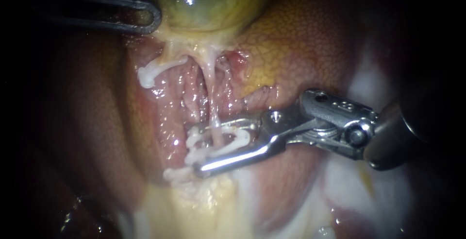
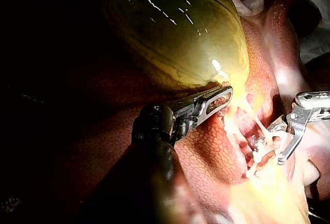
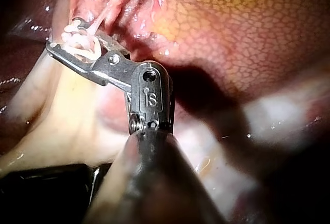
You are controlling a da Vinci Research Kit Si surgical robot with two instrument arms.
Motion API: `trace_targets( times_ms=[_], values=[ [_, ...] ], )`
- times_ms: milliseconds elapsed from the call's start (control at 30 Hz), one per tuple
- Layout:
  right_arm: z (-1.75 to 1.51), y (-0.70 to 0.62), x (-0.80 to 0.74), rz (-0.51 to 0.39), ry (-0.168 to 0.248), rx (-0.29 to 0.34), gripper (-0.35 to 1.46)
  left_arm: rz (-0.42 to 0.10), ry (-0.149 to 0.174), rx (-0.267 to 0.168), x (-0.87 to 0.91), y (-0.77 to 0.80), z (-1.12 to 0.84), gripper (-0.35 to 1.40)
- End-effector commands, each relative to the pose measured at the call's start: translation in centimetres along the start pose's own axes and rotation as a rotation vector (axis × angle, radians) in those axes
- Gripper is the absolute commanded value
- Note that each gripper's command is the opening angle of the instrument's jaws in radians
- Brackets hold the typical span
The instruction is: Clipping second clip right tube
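The yellow-green gallbladder point(image 1: 218, 1) lies at the top of the endoscope view. A thin pale tube point(image 1: 209, 93) runs down from it over the red liver bed. My right instrument point(image 1: 196, 150) comes in from the right; its jaws stand apart on either side of this tube, holding a white clip point(image 1: 238, 139) between them. More white clip material point(image 1: 194, 144) sits on the tube near the jaw tips. To the left, a short tube ends in a white clip point(image 1: 147, 76). My left instrument point(image 1: 145, 18) grips the gallbladder's lower edge; the left wrist view shows its jaws point(image 2: 216, 100) shut on that edge.
Mottled orange liver point(image 1: 310, 40) rises right of the tube, above my right instrument's wrist point(image 1: 340, 122). Pale yellow tissue point(image 1: 204, 205) spreads below the jaws. A white lump point(image 1: 175, 174) lies just under the lower jaw's tip. White gauze-like material point(image 1: 359, 190) shows at the lower right.
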Motion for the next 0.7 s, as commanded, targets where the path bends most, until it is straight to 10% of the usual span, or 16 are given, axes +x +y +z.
trace_targets(
  times_ms=[33,467,700],
  values=[
    [0.00,0.02,0.00,0.000,0.006,-0.007,0.24,0.000,0.000,0.000,0.00,0.00,0.00,-0.35],
    [-0.02,0.07,0.00,0.017,0.011,-0.021,-0.35,0.000,0.000,0.000,0.00,0.00,0.00,-0.35],
    [-0.02,0.07,-0.01,0.041,0.012,-0.021,-0.35,0.000,0.000,0.000,0.00,0.00,0.00,-0.35]
  ],
)
